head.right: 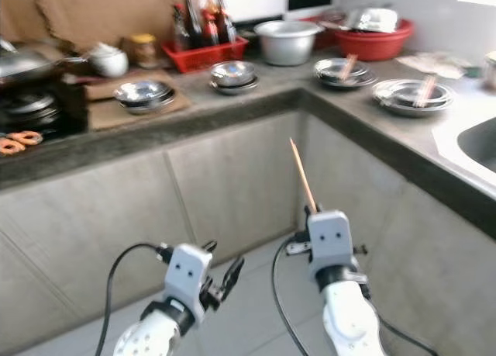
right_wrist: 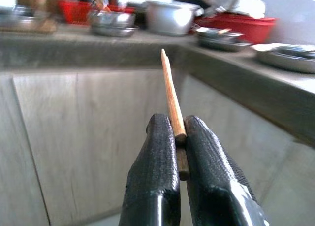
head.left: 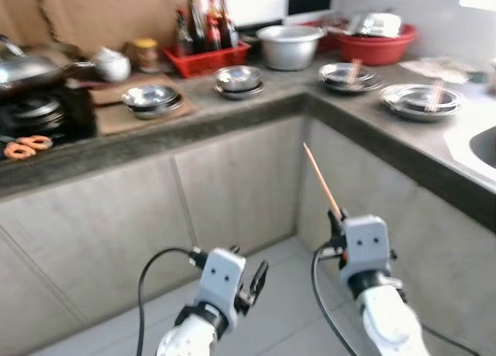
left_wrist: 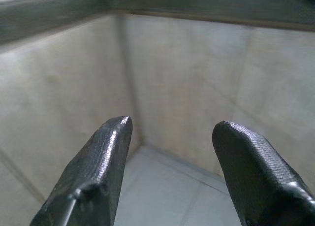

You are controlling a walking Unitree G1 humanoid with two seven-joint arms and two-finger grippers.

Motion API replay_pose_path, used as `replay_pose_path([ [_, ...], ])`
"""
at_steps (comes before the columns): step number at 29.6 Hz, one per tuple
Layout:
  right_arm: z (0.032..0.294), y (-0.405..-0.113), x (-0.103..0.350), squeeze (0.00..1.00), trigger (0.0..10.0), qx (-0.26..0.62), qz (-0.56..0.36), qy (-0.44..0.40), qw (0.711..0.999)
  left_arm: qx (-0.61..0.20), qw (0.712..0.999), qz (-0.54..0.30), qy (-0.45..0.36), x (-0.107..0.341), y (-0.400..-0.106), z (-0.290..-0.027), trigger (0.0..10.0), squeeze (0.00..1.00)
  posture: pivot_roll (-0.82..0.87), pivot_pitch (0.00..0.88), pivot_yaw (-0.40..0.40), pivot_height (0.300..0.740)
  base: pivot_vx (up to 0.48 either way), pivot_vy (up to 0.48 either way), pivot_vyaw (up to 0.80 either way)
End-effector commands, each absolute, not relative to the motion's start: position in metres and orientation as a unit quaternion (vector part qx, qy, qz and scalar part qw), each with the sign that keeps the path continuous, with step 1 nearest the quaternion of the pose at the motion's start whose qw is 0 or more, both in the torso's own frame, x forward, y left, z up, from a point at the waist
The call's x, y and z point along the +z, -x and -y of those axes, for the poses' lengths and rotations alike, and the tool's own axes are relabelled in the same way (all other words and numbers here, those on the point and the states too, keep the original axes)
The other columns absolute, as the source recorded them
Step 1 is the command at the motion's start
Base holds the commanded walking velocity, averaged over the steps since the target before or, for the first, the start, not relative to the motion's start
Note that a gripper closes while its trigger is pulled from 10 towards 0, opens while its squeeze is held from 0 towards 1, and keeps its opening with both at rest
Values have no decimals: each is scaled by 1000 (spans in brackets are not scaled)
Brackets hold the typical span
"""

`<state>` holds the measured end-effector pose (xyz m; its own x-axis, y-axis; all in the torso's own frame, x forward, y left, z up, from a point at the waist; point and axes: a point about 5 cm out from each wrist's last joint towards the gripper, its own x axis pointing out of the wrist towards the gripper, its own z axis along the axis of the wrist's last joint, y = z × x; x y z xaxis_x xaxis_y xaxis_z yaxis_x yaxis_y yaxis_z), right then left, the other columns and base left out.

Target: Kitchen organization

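Observation:
My right gripper [head.left: 335, 216] is shut on a pair of wooden chopsticks [head.left: 321, 180], which point up and away toward the counter corner; their tips stay below the countertop edge. In the right wrist view the chopsticks stick out between the black fingers [right_wrist: 157, 152]. My left gripper [head.left: 258, 280] hangs low and open before the cabinet fronts, with nothing between its fingers [left_wrist: 106, 157]. On the L-shaped counter [head.left: 256, 108] stand stacked steel bowls [head.left: 238, 79], a steel plate with chopsticks [head.left: 349, 75] and another steel plate with chopsticks [head.left: 422, 100].
A steel pot [head.left: 289, 46], a red basin [head.left: 375, 44] holding metalware, and a red basket of sauce bottles [head.left: 205, 55] line the back. A stove with a pan [head.left: 31, 92] is far left, more steel dishes [head.left: 151, 98] beside it. A sink [head.left: 484, 143] is at right.

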<state>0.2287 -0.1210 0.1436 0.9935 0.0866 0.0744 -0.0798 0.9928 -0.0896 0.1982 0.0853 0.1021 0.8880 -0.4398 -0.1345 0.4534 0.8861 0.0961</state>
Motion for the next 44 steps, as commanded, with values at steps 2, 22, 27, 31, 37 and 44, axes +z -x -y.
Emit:
replay_pose_path([
  [2,124,-229,147,0,10000,37,50,17,998,-229,970,-53,-63,105,-199,-85,10000,0,44,6,1,740,0,0,-788],
  [22,127,-229,146,0,10000,32,49,6,998,-228,970,-53,-60,105,-200,-85,10000,0,44,19,2,740,0,131,-785],
  [27,127,-229,146,0,10000,32,49,5,998,-230,970,-51,-60,106,-200,-85,10000,0,43,21,2,740,0,190,-781],
  [31,127,-229,146,0,10000,31,49,5,998,-230,970,-51,-60,106,-201,-85,10000,0,42,20,2,740,0,0,-781],
  [37,127,-230,146,0,10000,30,49,4,998,-231,970,-53,-62,106,-201,-84,10000,0,42,19,2,740,0,0,-779],
  [44,128,-231,148,0,10000,27,53,5,998,-232,969,-53,-66,106,-201,-85,10000,0,44,22,3,740,0,0,-779],
])
